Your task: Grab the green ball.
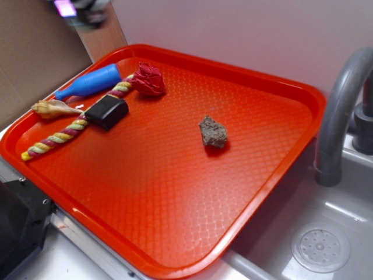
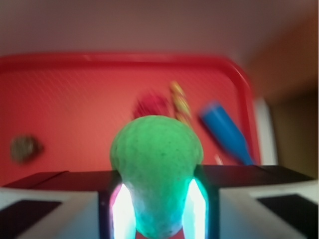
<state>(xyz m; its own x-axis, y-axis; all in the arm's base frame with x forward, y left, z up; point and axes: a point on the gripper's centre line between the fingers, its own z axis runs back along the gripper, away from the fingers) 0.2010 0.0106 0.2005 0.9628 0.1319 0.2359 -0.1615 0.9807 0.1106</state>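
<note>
Exterior + wrist views, one moment. Wrist view: the green ball [image 2: 156, 164] sits between the two fingers [image 2: 55, 199] of the gripper [image 2: 156, 209], pads lit pale on either side and touching the ball's lower half; the gripper is clenched on the ball, which bulges above the fingertips. Its speckled, dimpled skin fills the centre of the frame. Exterior view: only a blurred bit of the arm [image 1: 78, 11] shows at the top-left edge, above the tray's far-left corner; ball itself not visible there, so the ball is up off the tray, w/ the gripper.

Below lies the red tray [image 1: 175, 192], holding a blue bottle [image 1: 88, 82], a shell [image 1: 53, 108], a twisted rope toy w/ red knot [image 1: 78, 123], a black block [image 1: 107, 111] resting on the rope, and a grey stone [image 1: 213, 132] well apart from the rest. A sink [image 1: 326, 233] and faucet [image 1: 341, 111] stand beside the tray.

Step in hand (judged): hold after the grab; task looks essentially done. To do it well: keep the squeeze steady, since a round ball gripped low can pop upward; avoid fast swings (both views are motion-blurred); keep the carry over the tray, not the sink, so a slip stays recoverable.
</note>
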